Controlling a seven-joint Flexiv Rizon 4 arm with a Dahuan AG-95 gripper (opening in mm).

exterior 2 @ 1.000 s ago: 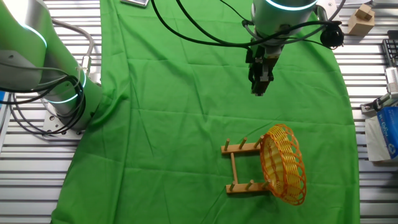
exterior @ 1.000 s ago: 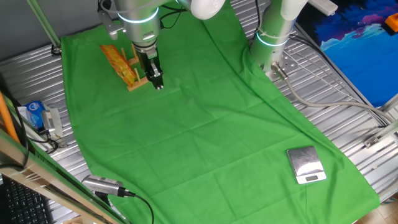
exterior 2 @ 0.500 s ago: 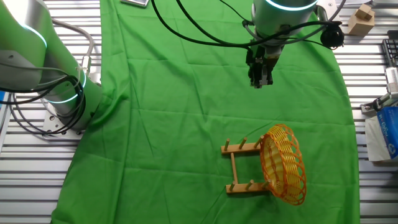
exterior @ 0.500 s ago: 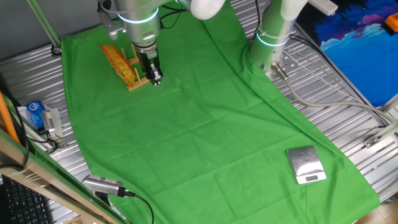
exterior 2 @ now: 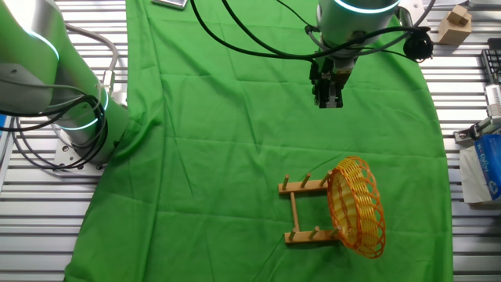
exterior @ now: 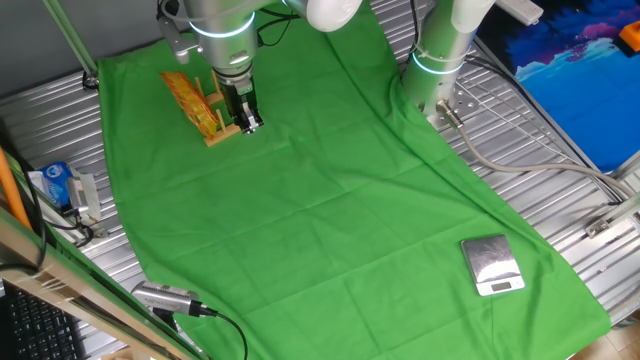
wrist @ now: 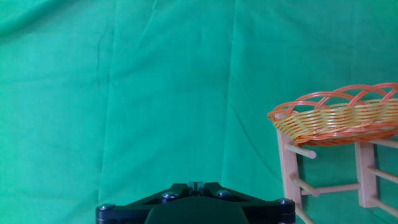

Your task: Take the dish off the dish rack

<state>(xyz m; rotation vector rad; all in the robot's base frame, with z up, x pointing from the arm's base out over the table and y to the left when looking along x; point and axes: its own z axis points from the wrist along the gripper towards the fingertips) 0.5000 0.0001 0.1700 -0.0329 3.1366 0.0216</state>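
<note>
Gripper (exterior 2: 328,100), jaw state indeterminate, has held its height, standing apart from yellow-orange woven wicker dish (exterior 2: 357,206) upright on light-brown wooden pegged rack (exterior 2: 301,211).

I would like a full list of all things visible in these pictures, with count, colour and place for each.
dish: one, yellow-orange wicker, standing on edge in the dish rack
dish rack: one, light-brown wood, on the green cloth
green cloth: one, covering the table
scale: one, silver, cloth corner far from the rack
blue-white carton: one, on the metal table edge
second arm base: one, white-grey, beside the cloth
gripper: one, black, above the cloth, apart from the dish; fingers' state unclear
</note>
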